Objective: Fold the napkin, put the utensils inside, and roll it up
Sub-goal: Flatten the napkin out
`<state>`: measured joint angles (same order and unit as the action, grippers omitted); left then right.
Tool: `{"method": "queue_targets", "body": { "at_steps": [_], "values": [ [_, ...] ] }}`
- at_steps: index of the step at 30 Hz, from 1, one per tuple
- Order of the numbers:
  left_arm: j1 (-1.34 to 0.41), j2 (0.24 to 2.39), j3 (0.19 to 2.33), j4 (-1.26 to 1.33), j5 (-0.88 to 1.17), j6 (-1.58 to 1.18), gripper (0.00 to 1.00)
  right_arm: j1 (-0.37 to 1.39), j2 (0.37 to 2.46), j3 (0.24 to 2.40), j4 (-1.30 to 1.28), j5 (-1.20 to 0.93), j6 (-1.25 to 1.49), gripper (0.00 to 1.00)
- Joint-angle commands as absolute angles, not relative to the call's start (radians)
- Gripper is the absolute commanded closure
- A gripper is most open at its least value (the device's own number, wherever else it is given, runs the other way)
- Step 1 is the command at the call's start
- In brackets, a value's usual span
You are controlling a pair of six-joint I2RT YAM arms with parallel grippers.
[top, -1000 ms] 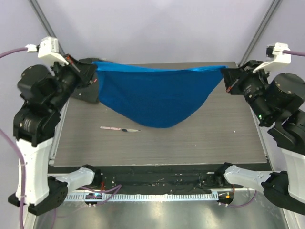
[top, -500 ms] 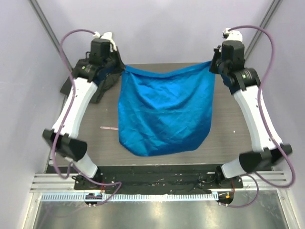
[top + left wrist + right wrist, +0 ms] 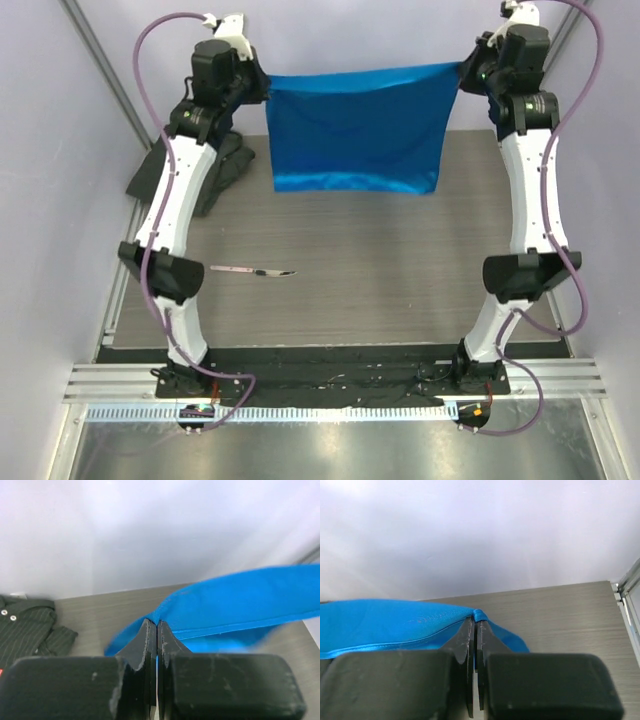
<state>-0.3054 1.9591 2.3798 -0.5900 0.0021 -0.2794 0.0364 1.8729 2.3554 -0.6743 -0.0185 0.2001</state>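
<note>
The bright blue napkin [image 3: 358,128] hangs stretched between both arms high over the far part of the table, its lower edge loose. My left gripper [image 3: 262,88] is shut on its upper left corner, my right gripper [image 3: 466,72] shut on its upper right corner. In the left wrist view the left gripper [image 3: 157,625] pinches the blue napkin [image 3: 240,602] at its tips. In the right wrist view the right gripper [image 3: 475,621] pinches the napkin [image 3: 385,622]. The knife [image 3: 252,270], pink handle and silver blade, lies flat on the table left of centre.
A dark buttoned shirt [image 3: 215,170] lies crumpled at the table's far left, behind the left arm, and shows as the striped shirt [image 3: 25,630] in the left wrist view. The grey table [image 3: 380,270] ends at a black strip at the near edge. Metal posts stand at the far corners.
Both arms have swung down and away to the far side, holding the napkin off the table. It went from sagging to hanging taut. The knife has not moved.
</note>
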Motion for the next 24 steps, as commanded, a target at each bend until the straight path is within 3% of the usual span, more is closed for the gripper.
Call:
{"method": "queue_targets", "body": {
  "at_steps": [1,10,14,15,16,17,18,19,21,24],
  "values": [
    [-0.301,1.733,2.163,-0.399,0.101,-0.253,1.0,0.04,1.647,2.108,-0.58,-0.052,0.19,0.99],
    [-0.347,1.436,1.439,-0.429,0.14,-0.279,1.0,0.04,1.226,1.284,-0.537,0.089,0.304,0.99],
    [-0.415,1.361,1.229,-0.497,0.115,-0.307,0.97,0.04,1.125,1.079,-0.583,0.181,0.347,0.99],
    [-0.426,1.347,1.179,-0.55,0.11,-0.319,0.89,0.04,1.112,1.028,-0.597,0.208,0.357,0.95],
    [-0.437,1.342,1.155,-0.578,0.115,-0.319,0.6,0.04,1.108,1.008,-0.616,0.215,0.36,0.84],
    [-0.461,1.332,1.137,-0.606,0.097,-0.319,0.44,0.04,1.104,0.994,-0.624,0.215,0.36,0.75],
    [-0.474,1.309,1.112,-0.65,0.075,-0.322,0.33,0.04,1.1,0.985,-0.632,0.213,0.36,0.56],
    [-0.485,1.287,1.103,-0.669,0.061,-0.322,0.11,0.04,1.098,0.986,-0.653,0.212,0.357,0.46],
    [-0.491,1.222,1.098,-0.696,0.043,-0.322,0.0,0.04,1.095,1.02,-0.681,0.21,0.348,0.34],
    [-0.491,1.155,1.114,-0.735,-0.03,-0.325,0.0,0.04,1.085,1.08,-0.721,0.204,0.348,0.29]
  ]
}}
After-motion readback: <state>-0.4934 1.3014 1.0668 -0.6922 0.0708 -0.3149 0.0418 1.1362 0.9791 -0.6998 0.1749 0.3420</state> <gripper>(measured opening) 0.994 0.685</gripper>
